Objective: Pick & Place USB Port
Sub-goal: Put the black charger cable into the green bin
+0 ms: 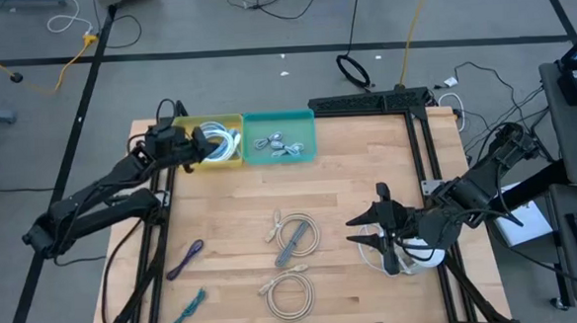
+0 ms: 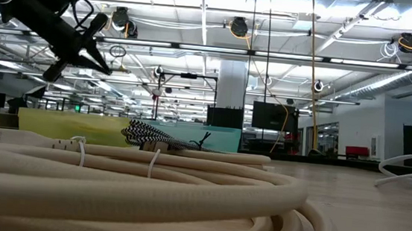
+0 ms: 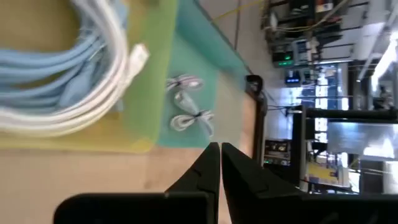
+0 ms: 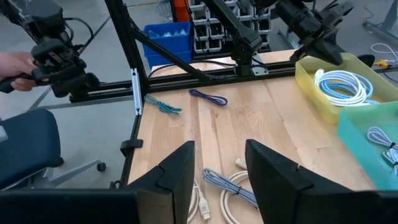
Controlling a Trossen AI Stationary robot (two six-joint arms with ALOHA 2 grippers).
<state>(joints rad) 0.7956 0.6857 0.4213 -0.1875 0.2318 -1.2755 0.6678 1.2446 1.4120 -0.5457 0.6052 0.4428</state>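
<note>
My left gripper (image 1: 211, 145) hangs over the yellow bin (image 1: 224, 165) at the table's far left, shut and empty; its closed fingertips show in the left wrist view (image 3: 221, 155). White and pale blue cable coils (image 3: 74, 81) lie in that bin. The teal bin (image 1: 281, 161) beside it holds small grey bundled cables (image 3: 186, 102). My right gripper (image 1: 366, 229) is open and empty above the table's right part, next to a white cable coil (image 1: 407, 259). In the right wrist view, its fingers (image 4: 221, 168) stand over a beige coil with a striped cable (image 4: 233, 186).
A beige coil with a grey striped cable (image 1: 294, 235) and a second beige coil (image 1: 287, 290) lie mid-table. A purple cable (image 1: 185, 258) and a teal cable (image 1: 186, 310) lie near the left. A person's hand (image 4: 15, 65) shows beyond the table.
</note>
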